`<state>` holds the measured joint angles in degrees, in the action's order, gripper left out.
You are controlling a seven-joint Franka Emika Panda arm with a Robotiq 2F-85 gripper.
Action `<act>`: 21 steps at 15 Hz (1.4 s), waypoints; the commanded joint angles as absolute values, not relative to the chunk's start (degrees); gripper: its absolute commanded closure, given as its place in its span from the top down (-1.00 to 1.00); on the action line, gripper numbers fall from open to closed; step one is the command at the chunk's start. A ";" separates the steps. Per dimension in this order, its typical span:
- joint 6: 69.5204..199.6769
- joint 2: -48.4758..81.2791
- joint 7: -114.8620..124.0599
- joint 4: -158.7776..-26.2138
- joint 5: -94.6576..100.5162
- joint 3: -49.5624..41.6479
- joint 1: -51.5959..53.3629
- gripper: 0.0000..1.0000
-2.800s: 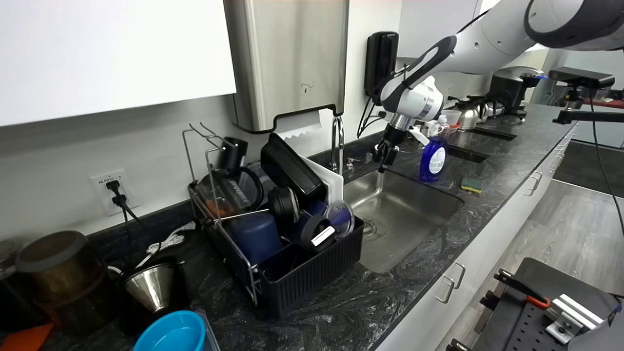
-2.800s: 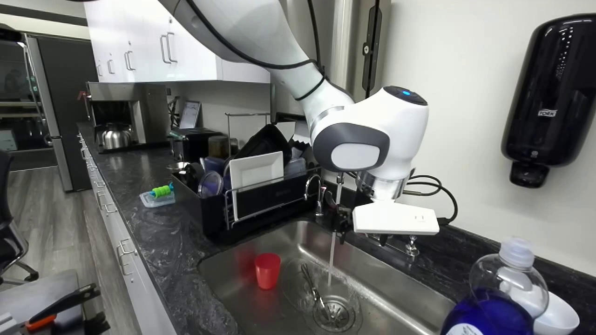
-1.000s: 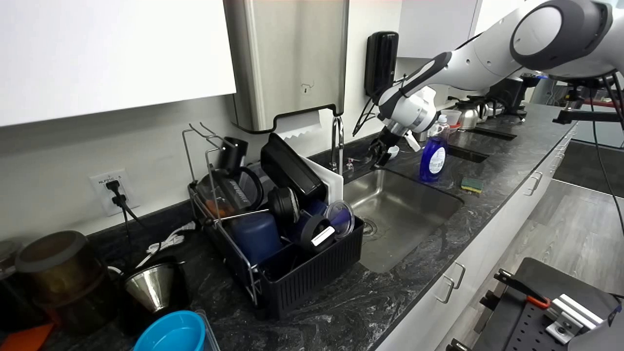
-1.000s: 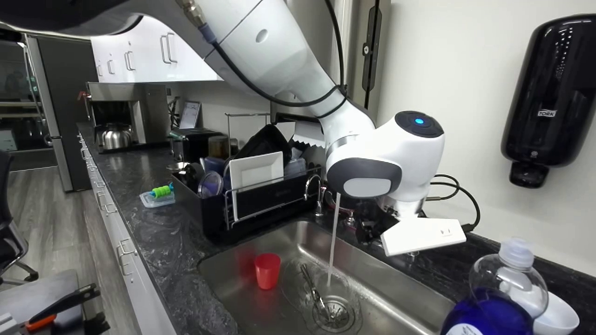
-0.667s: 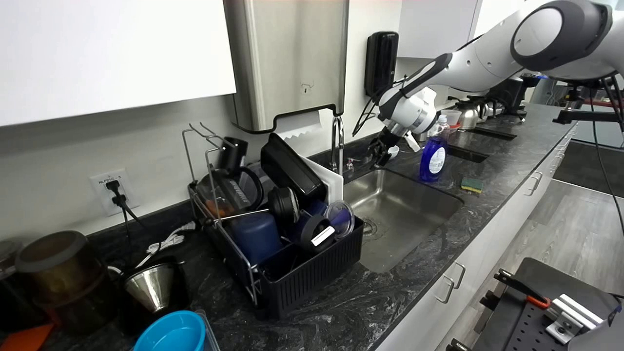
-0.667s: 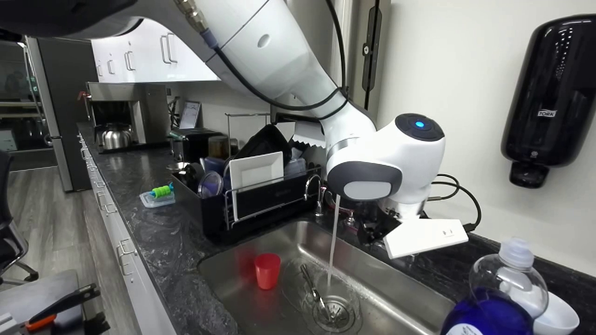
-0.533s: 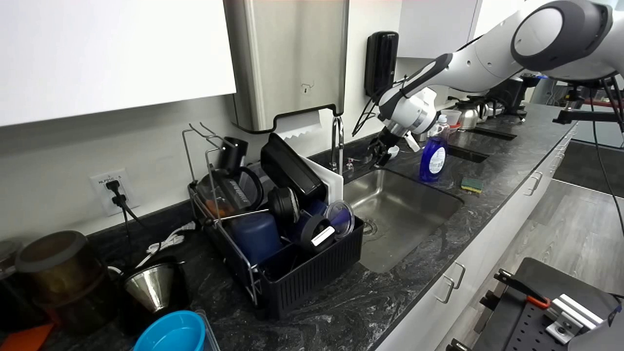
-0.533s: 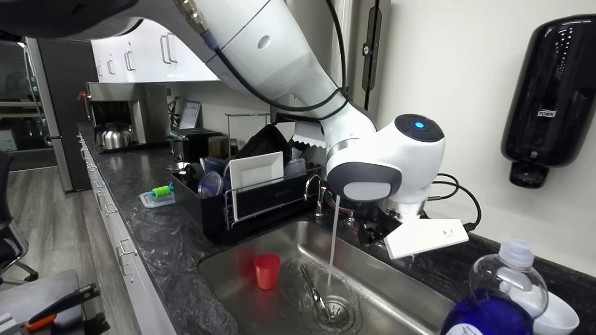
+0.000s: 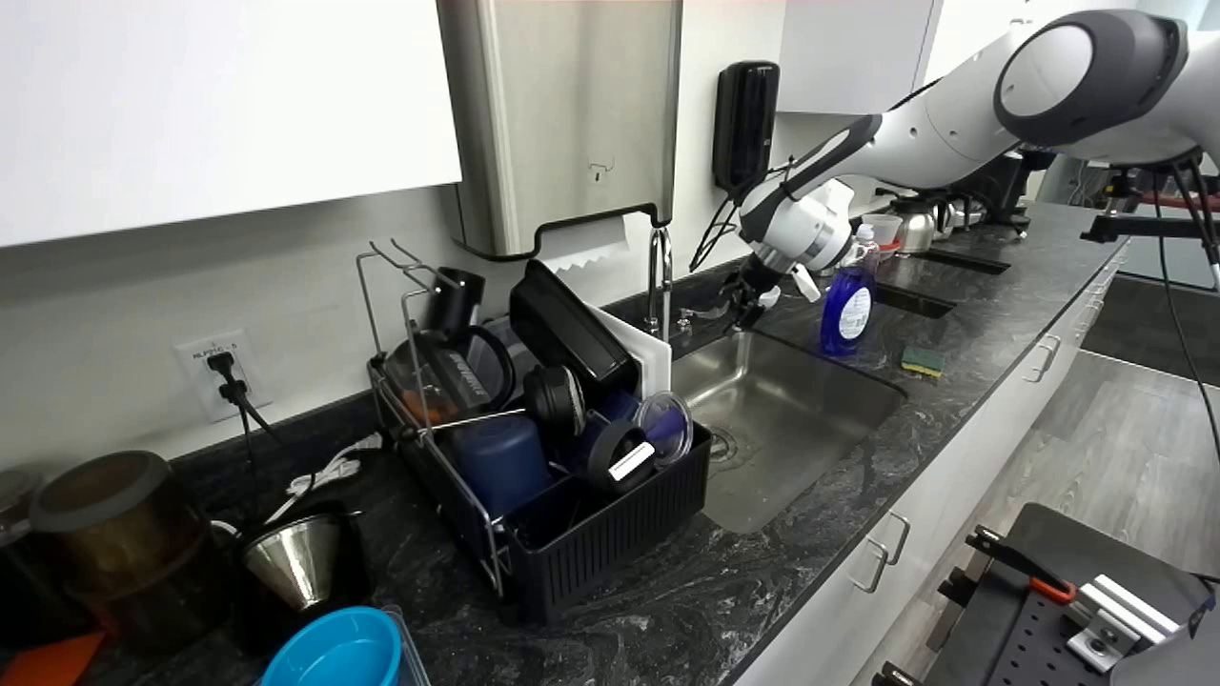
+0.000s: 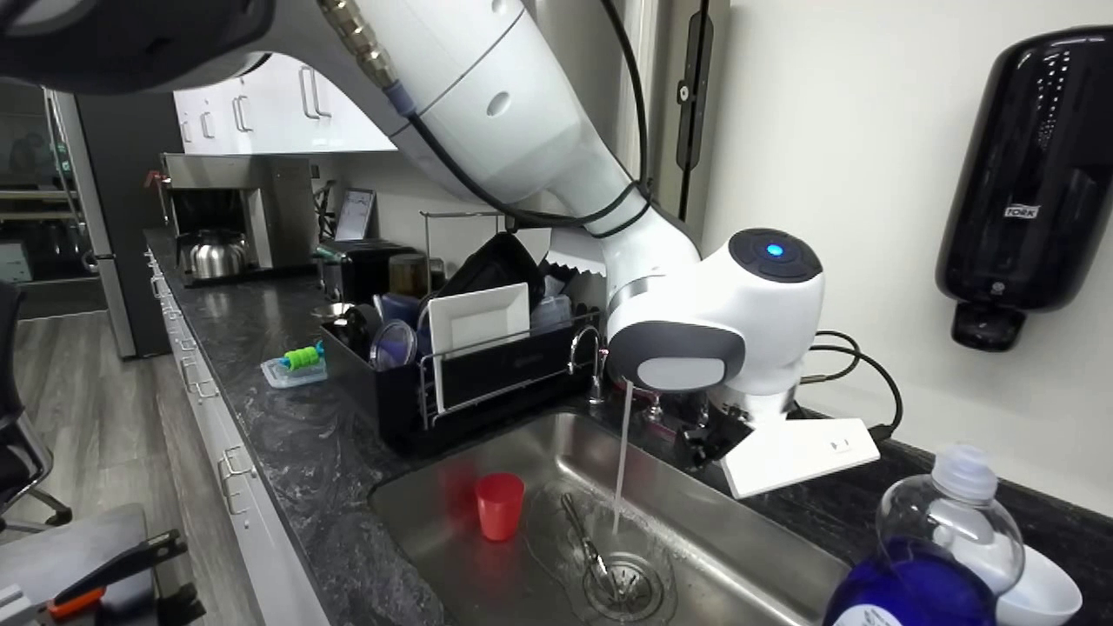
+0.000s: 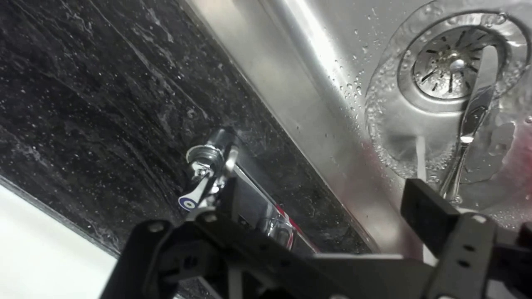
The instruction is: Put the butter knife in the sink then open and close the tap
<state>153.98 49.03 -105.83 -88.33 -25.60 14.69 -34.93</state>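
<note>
1. The counter (image 9: 629, 595) is black with pale swirls, the wall (image 10: 861, 217) white.
2. The shiny silver knife (image 11: 472, 120) lies in the wet sink (image 11: 291, 83), its round end over the drain (image 11: 444, 64).
3. The gripper (image 11: 326, 203) is spread wide.

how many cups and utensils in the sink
2: a knife, blade tip over the drain, and a red cup standing left of the knife in an exterior view; something small may hide behind it.
</note>
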 commanded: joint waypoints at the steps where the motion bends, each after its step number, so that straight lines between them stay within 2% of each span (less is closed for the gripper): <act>1: 156.76 51.05 -106.91 -86.58 -25.22 15.39 -35.59 1.00; 21: 163.42 54.33 -108.34 -85.36 -20.51 19.76 -38.71 1.00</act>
<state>161.36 52.38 -106.08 -86.92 -21.67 17.51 -37.00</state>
